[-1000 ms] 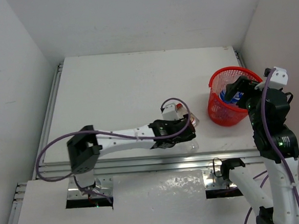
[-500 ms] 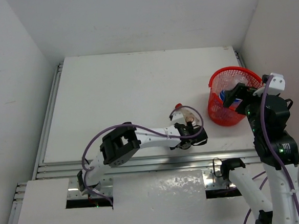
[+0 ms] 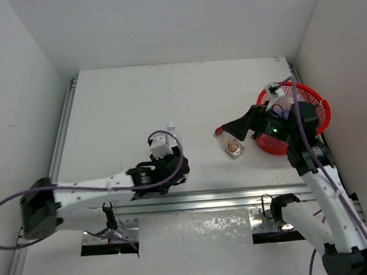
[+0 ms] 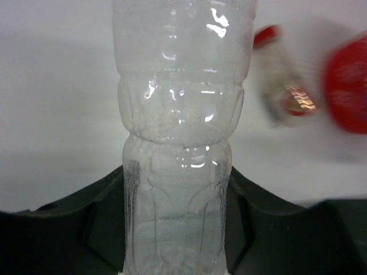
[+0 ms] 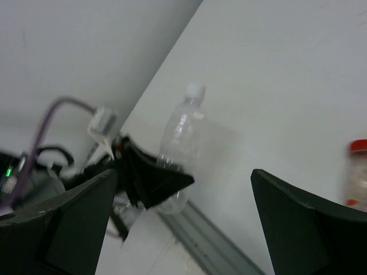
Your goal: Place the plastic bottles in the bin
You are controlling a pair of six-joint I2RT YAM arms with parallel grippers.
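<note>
An unlabelled clear plastic bottle (image 4: 178, 132) with a white cap is clamped low on its body between the fingers of the left gripper (image 3: 168, 164), near the table's front edge and left of centre, its cap pointing towards the far wall. Whether it touches the white table (image 3: 124, 104) cannot be told. To its right, well apart, the squat bottle with a red cap (image 3: 229, 142) lies on its side on the table. The right gripper (image 3: 234, 127) hangs high above it with its fingers spread wide and nothing between them. Just beyond stands the red mesh bin (image 3: 318, 100) at the table's right edge, its contents mostly hidden by the right arm.
</note>
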